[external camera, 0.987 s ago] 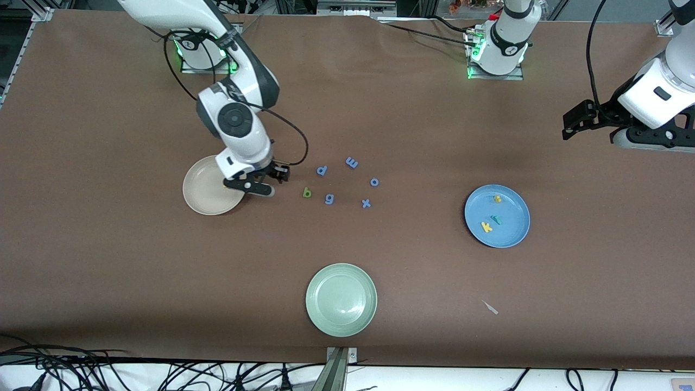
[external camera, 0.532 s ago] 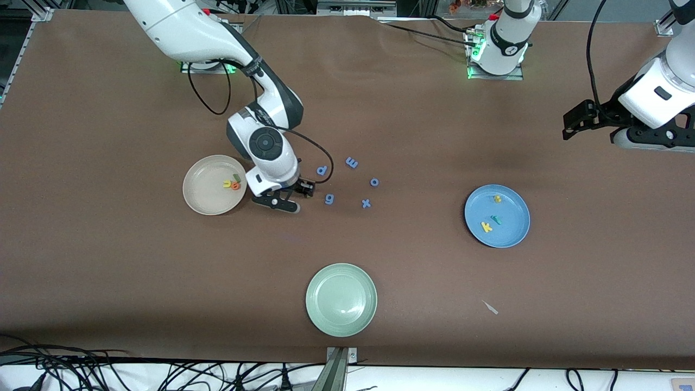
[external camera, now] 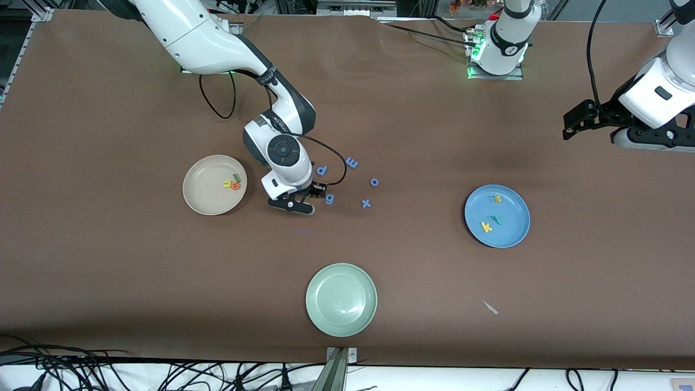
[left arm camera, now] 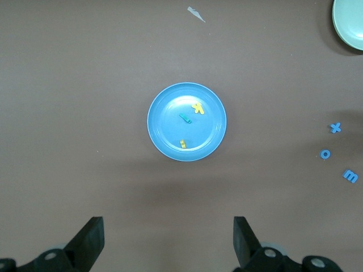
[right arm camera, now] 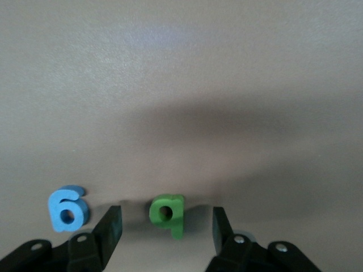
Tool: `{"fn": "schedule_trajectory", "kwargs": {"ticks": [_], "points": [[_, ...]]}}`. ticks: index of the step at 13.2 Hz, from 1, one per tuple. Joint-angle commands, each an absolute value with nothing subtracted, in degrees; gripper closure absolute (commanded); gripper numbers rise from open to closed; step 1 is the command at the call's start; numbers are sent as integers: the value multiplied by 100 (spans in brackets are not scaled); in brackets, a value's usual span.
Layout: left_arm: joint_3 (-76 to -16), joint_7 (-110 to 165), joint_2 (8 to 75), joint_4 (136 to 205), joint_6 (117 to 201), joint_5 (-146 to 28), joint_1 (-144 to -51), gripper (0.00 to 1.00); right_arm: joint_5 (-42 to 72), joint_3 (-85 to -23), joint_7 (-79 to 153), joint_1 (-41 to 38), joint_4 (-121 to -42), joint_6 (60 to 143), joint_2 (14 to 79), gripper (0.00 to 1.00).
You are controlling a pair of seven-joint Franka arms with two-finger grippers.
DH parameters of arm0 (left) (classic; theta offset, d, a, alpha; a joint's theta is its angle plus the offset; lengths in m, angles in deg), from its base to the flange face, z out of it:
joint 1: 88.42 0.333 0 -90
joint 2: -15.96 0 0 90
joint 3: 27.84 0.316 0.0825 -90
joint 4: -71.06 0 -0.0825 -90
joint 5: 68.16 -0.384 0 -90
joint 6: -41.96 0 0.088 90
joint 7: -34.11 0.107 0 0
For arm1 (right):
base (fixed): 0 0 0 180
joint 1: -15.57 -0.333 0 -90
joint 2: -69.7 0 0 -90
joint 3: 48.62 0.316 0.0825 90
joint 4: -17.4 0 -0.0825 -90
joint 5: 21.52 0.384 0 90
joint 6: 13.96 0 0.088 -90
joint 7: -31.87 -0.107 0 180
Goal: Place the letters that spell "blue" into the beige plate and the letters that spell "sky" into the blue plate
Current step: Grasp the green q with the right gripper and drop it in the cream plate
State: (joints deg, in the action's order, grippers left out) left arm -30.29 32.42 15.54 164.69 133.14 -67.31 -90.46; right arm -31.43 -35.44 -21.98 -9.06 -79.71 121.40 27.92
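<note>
Green b [right arm camera: 167, 214] sits on the table [external camera: 412, 282] squarely between the spread fingers of the right hand [right arm camera: 166, 226], and neither finger touches it. That hand [external camera: 296, 203] hangs low over the table between the beige plate [external camera: 202, 202] and the blue g [external camera: 329, 199], with the g just beside one finger [right arm camera: 110, 226]. In the front view the hand hides the b altogether.

On the beige plate, three letters huddle together toward the rim nearest the right hand: yellow u [external camera: 227, 184], orange e [external camera: 235, 186] and green l [external camera: 237, 177].

Blue plate [external camera: 516, 231] toward the left arm's end has its trio on board: yellow k [external camera: 486, 226], teal y [external camera: 496, 219] and yellow s [external camera: 497, 199].

Blue d [external camera: 322, 170], m [external camera: 351, 162], o [external camera: 374, 182] and x [external camera: 366, 203] lie scattered mid-table. The pale green plate [external camera: 341, 299] lies nearer the camera.

Left hand [left arm camera: 167, 241] waits up high at its end of the table, fingers wide apart, holding nothing.
</note>
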Motion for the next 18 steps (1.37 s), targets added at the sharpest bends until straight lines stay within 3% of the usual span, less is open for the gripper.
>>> {"fn": "schedule_trajectory", "kwargs": {"ticks": [1, 7, 12, 16, 18], "points": [[-3004, 3314, 1569, 16353, 13213, -6658, -9035, 0, -3242, -3561, -2192, -939, -7989, 12245, 2733, 51], [-3004, 3323, 1569, 16353, 13213, -6658, -9035, 0, -3233, -3570, -1999, -843, -8129, 12183, 2970, 87], [-3004, 3323, 1569, 16353, 13213, -6658, -9035, 0, -3189, -3570, -316, -80, -8883, 11165, 4189, 87], [-3004, 3314, 1569, 16353, 13213, -6658, -9035, 0, -3215, -3631, 1592, 860, -10254, 10961, 5630, 86], [-3004, 3323, 1569, 16353, 13213, -6658, -9035, 0, -3216, -3911, 2052, 1003, -10608, 10961, 6002, 83]]}}
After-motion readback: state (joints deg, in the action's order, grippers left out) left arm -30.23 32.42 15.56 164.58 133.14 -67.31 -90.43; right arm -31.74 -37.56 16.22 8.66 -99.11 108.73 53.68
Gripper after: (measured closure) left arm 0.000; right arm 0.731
